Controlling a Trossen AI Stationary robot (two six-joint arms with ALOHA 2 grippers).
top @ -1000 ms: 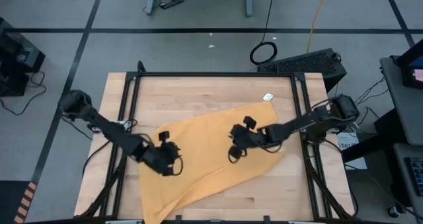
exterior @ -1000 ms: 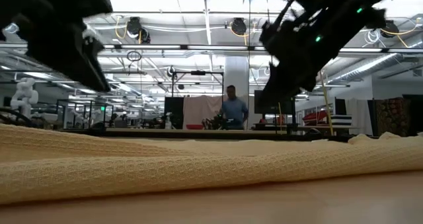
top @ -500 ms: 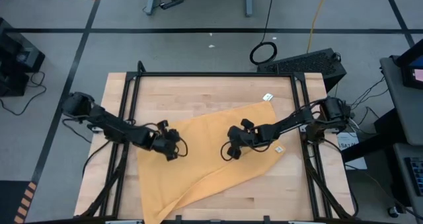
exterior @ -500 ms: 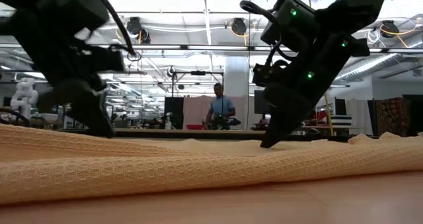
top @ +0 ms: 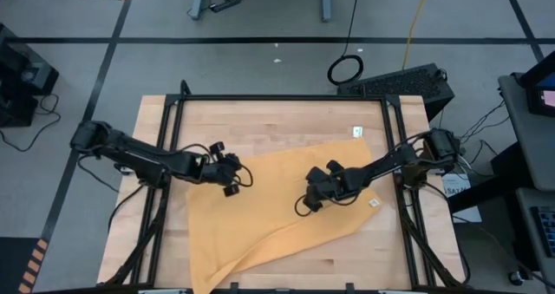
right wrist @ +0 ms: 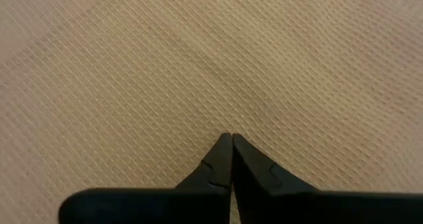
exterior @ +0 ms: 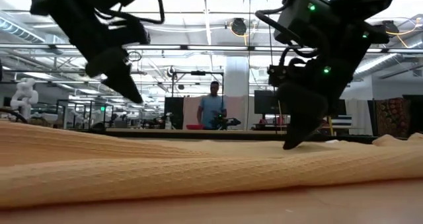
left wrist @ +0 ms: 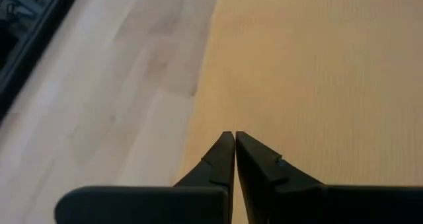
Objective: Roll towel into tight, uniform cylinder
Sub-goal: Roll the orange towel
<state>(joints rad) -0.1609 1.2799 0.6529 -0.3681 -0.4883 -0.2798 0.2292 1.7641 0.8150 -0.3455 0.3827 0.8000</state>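
Beyond towel (top: pixel 286 212), coiled cable (top: pixel 346 69)

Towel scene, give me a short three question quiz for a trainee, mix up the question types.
1. True or false: the towel is already rolled into a cylinder.
2. Over which part of the towel is the left gripper? A) its edge beside bare table B) its middle
3. Fill in: the right gripper has its fingers ____.

Key: 1 false, it lies spread flat; 2 A; 3 shut, holding nothing.
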